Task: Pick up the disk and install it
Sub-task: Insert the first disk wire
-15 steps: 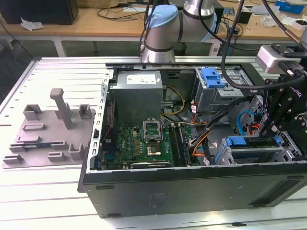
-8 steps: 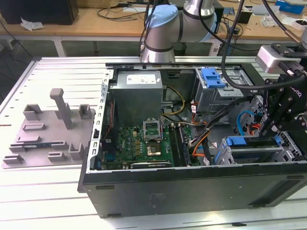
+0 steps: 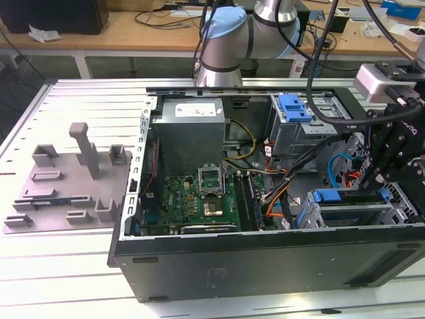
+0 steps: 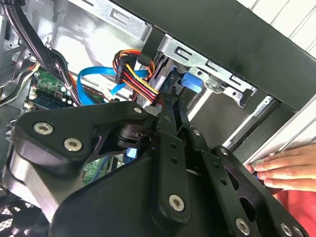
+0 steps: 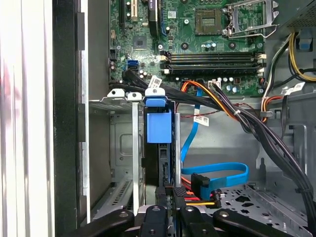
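The disk (image 3: 352, 197) stands on edge in the grey drive cage (image 3: 352, 214) at the front corner of the open computer case, on the exterior view's right. Its bright blue carrier (image 5: 159, 127) shows at the cage's mouth in the first wrist view. My gripper (image 3: 376, 185) reaches down onto the end of the disk, and its black fingers (image 5: 157, 213) sit close together on either side of the thin disk edge (image 5: 167, 168). In the second wrist view the gripper's black linkage (image 4: 163, 163) hides most of the disk.
A person's hand (image 4: 285, 168) with a red sleeve is over the white table, beyond the case's outer edge on the cage's side. Blue data cable (image 5: 217, 170) and orange-red power wires (image 4: 136, 74) hang close by. A second cage with a blue bracket (image 3: 295, 106), the motherboard (image 3: 199, 196) and a grey fixture (image 3: 73, 173) lie farther off.
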`<state>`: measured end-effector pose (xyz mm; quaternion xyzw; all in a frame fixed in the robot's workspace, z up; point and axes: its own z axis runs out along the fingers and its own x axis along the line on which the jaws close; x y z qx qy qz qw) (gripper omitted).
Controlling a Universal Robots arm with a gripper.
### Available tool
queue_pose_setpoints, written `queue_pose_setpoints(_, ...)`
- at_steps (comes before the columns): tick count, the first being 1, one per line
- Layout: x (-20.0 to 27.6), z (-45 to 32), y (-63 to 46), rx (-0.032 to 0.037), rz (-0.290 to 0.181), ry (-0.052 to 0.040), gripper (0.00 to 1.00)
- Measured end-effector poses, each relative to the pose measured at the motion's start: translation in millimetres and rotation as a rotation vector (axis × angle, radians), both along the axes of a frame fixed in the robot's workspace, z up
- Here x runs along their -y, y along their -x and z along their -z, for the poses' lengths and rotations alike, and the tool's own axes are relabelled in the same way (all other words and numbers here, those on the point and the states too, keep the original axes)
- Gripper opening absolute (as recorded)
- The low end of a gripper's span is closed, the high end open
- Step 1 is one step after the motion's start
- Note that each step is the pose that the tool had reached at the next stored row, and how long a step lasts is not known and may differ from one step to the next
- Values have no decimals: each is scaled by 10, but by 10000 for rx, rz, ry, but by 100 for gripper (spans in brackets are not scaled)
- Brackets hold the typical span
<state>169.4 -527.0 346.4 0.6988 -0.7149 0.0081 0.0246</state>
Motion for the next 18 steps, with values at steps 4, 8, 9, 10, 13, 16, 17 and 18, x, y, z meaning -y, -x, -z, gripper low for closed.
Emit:
queue_pose_setpoints(4, -1, 10, 0, 0, 0, 0, 16)
queue_pose_setpoints(8, -3, 17, 0, 0, 0, 1, 16)
queue_pose_setpoints(9, -3, 19, 0, 0, 0, 1, 16)
queue_pose_setpoints(10, -3, 22, 0, 0, 0, 0, 16)
queue_pose_setpoints(13, -3, 29, 0, 0, 0, 1, 16)
queue_pose_setpoints(16, -3, 40, 0, 0, 0, 1, 16)
queue_pose_setpoints(17, -3, 43, 0, 1, -1, 1, 16)
queue_pose_setpoints(18, -3, 46, 0, 0, 0, 1, 16)
